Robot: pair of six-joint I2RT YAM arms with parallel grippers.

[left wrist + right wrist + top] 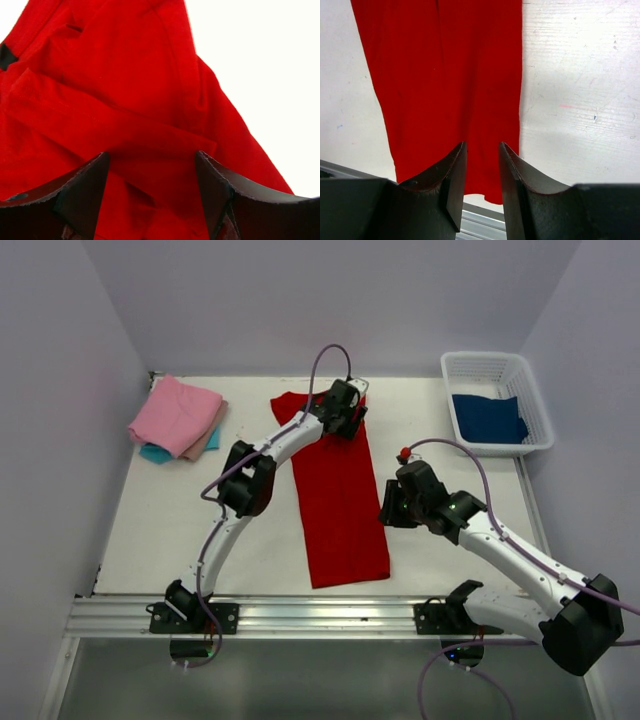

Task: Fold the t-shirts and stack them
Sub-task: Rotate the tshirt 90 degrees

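Two end effectors, one red t-shirt (340, 510): we've got it lying mid-table (180, 530) as a long narrow strip, so we reckon the crosswise fold is up next. Our left end effector (345, 410) hangs wide open over the bunched far end. The right end effector (388, 512), barely parted and empty, sits at the strip's right edge. The pink t-shirt (175, 412) tops the stack far left, and the dark blue t-shirt (488, 418) sits in the basket (490, 365).

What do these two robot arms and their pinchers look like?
Both the left arm and right arm have slim white links with chunky black joints. A lilac cable loops along each. The fingers are dark, wedge-shaped, tapering to blunt tips.
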